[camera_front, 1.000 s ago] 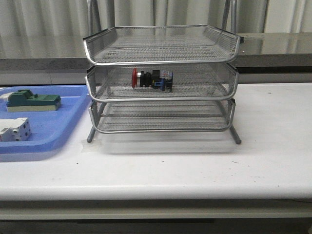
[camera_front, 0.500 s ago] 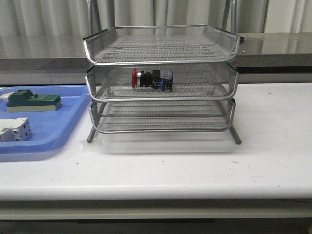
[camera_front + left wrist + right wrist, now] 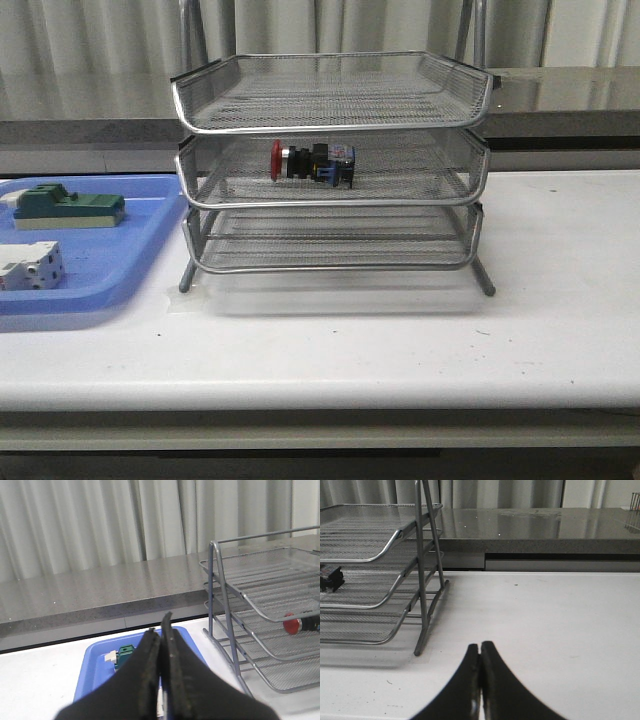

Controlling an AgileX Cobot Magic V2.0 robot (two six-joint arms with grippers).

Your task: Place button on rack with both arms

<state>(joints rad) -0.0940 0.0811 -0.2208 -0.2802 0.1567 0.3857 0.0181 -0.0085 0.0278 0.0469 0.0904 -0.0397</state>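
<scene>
The button (image 3: 312,163), with a red cap, black body and blue rear block, lies on its side on the middle tier of the silver wire-mesh rack (image 3: 330,205) at the table's centre. Its red cap shows in the left wrist view (image 3: 291,625) and its black end in the right wrist view (image 3: 330,578). My left gripper (image 3: 161,625) is shut and empty, above the blue tray, left of the rack (image 3: 260,615). My right gripper (image 3: 480,646) is shut and empty, over bare table right of the rack (image 3: 385,580). Neither arm shows in the front view.
A flat blue tray (image 3: 110,262) at the left holds a green block (image 3: 66,208) and a white terminal block (image 3: 30,268). The tray (image 3: 95,665) and green block (image 3: 124,656) also show in the left wrist view. A grey ledge and curtains lie behind the table.
</scene>
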